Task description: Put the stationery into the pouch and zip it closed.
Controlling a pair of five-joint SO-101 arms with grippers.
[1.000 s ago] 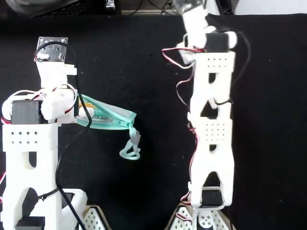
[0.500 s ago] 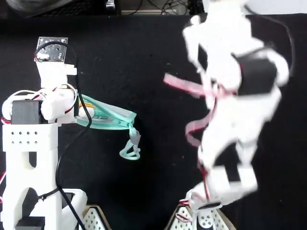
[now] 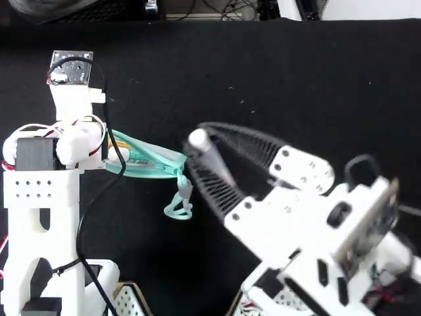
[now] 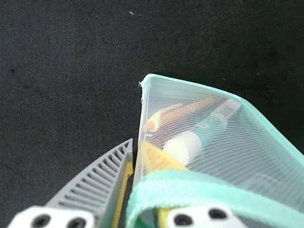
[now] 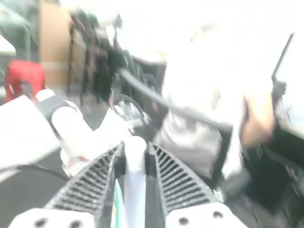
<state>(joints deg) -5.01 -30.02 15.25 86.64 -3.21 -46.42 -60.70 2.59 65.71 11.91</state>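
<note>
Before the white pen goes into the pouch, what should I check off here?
1. The pouch clamped in the left tool: ok.
2. The right tool shut on the white pen: ok.
3. Pen tip near the pouch's zip end, high view: ok.
4. Mouth open wide enough: cannot tell.
5. The zip pull loose, ungripped: ok.
6. The orange pen and green pen inside: ok.

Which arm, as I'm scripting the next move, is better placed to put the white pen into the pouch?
Right. The right gripper is shut on the white pen, close to the zipper end of the pouch; the left gripper is occupied clamping the pouch.
</note>
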